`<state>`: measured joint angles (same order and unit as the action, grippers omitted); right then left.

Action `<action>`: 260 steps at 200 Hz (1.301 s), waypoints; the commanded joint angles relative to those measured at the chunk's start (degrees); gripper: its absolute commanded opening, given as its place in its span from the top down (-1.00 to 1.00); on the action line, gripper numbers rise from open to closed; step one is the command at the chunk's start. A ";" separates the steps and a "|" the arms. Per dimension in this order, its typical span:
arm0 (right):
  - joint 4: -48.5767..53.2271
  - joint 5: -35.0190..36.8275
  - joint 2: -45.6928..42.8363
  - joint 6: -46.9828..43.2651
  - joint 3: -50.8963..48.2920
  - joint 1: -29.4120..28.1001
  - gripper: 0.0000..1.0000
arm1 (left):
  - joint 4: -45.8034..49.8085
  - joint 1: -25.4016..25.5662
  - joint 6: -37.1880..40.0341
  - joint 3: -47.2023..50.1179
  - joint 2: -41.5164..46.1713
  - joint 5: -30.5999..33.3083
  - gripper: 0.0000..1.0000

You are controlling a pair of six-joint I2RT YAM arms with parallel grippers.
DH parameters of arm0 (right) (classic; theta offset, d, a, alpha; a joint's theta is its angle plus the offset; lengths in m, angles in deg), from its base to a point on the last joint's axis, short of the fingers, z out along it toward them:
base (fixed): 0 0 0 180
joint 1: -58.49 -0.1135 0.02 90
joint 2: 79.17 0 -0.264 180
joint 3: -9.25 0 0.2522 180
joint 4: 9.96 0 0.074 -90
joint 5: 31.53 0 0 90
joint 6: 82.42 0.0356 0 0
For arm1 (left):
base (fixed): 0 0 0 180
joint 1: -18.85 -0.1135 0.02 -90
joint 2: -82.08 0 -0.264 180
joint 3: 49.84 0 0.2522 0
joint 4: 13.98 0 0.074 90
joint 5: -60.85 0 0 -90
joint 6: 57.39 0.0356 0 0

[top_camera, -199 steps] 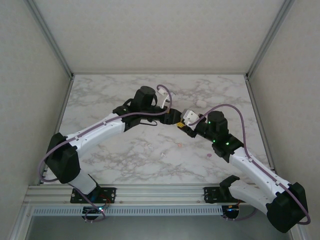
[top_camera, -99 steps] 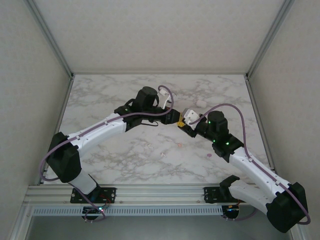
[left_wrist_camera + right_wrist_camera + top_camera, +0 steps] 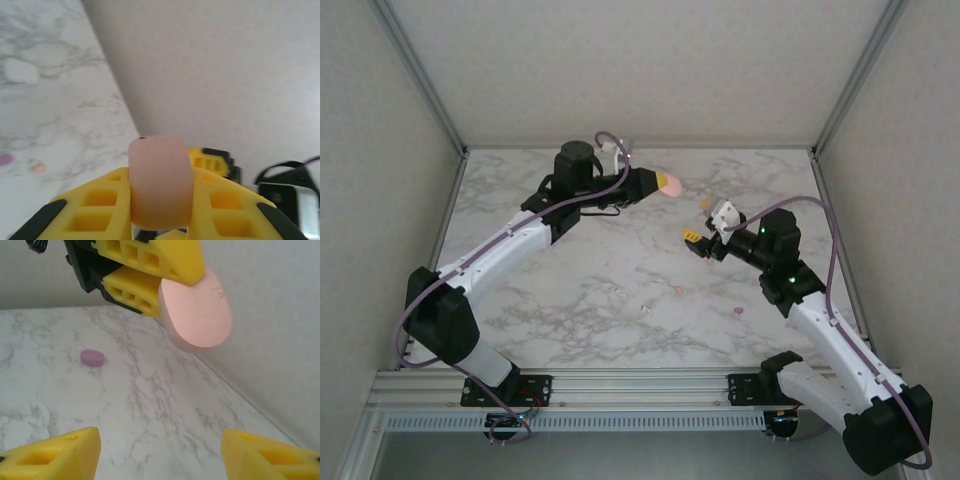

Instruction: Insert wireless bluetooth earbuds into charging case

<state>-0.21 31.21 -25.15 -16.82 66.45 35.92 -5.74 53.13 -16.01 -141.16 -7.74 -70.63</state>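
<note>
– so, how far along is it?
– barely started, i'd say. the peach charging case (image 3: pixel 197 310) is up off the table (image 3: pixel 570 320), clamped between the left gripper (image 3: pixel 653 184) fingers at the far side. it looks shut to me, though i can't tell for sure.
– and the earbuds?
– none is in it or in a grip. a peach bud (image 3: pixel 680 290), a whitish bud (image 3: pixel 645 308) and a purple bud (image 3: pixel 738 311) lie loose on the marble.
– the other arm?
– the right gripper (image 3: pixel 160 442) is spread wide and empty, facing the case. the peach bud sits just on its near side, and the purple one lies beside its forearm; all are well apart from the case.
– what's left, then?
– picking each bud and seating it.
</note>
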 commanded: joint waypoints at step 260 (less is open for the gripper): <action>-7.96 -20.93 19.27 2.58 20.63 5.60 0.07 | -10.76 -1.62 -15.36 -4.44 -3.36 -6.44 0.95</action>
<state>-6.11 11.08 -5.92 -15.05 86.40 41.48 -13.76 51.97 -30.50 -144.39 -10.82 -75.98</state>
